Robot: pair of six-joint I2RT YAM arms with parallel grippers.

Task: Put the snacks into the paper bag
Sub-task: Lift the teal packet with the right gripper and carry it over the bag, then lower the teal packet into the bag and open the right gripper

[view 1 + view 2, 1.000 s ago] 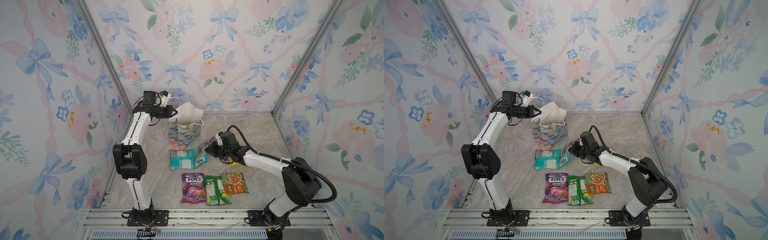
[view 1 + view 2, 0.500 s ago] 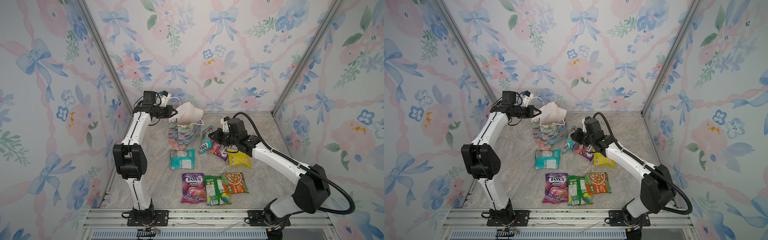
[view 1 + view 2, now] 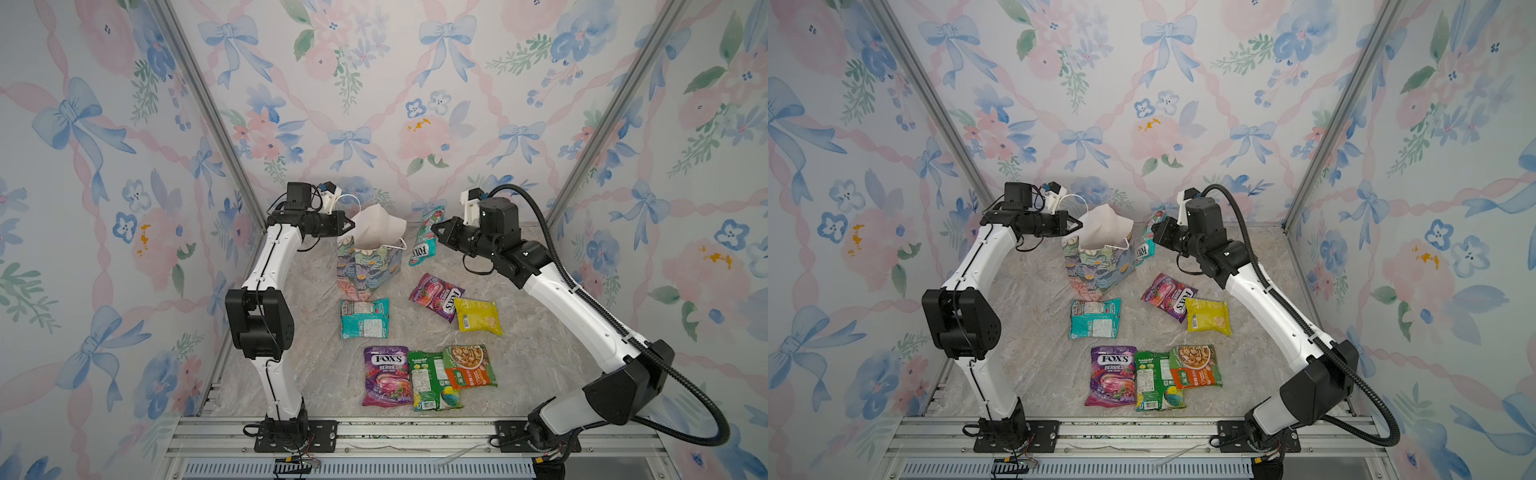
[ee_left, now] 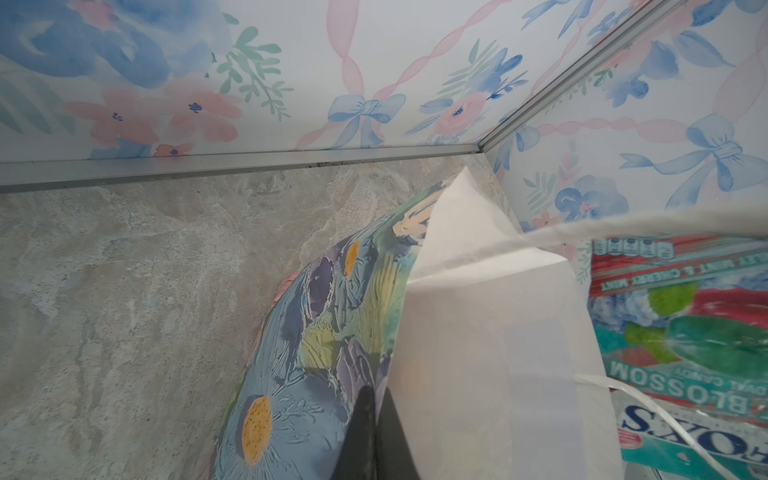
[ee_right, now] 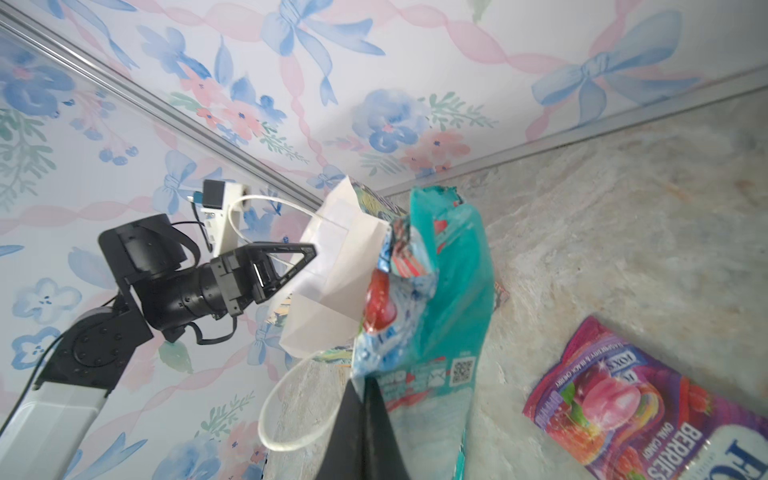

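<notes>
Near the paper bag lie six snacks.

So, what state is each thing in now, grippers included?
paper bag, upright, mouth open.
left gripper, shut on the bag's rim.
lifted teal packet, hanging beside the bag, outside.
right gripper, shut on lifted teal packet.
other teal packet, flat, back up.
yellow pouch, flat.
far purple packet, flat, touching yellow pouch.
near purple packet, flat, front up.
green pouch, flat.
orange-green pouch, flat, front up.
</notes>
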